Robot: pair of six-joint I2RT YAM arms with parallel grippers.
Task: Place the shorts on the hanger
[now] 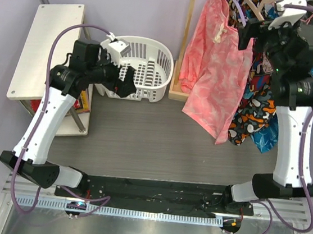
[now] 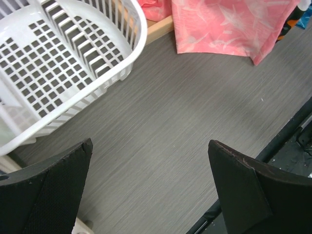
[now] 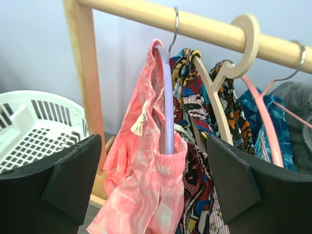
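The coral-pink shorts (image 1: 216, 67) hang on the lavender hanger (image 3: 167, 102), whose metal hook is over the wooden rail (image 3: 204, 27); the hanger runs down inside the waistband. The shorts show in the right wrist view (image 3: 146, 190) with the white drawstring dangling, and their hem shows in the left wrist view (image 2: 229, 27). My right gripper (image 3: 153, 168) is open, its jaws wide on either side of the shorts and clear of them; in the top view it (image 1: 250, 34) is up by the rail. My left gripper (image 2: 150, 183) is open and empty above the grey table, near the basket (image 1: 142, 67).
A white slatted laundry basket (image 2: 58, 58) stands at the back left. Comic-print garments (image 3: 195, 112) on beige wooden hangers (image 3: 229, 78), a thin pink hanger (image 3: 263, 117) and a blue garment (image 3: 273, 122) hang right of the shorts. The rack's wooden post (image 3: 85, 73) stands left of them. A white shelf (image 1: 43, 47) sits far left.
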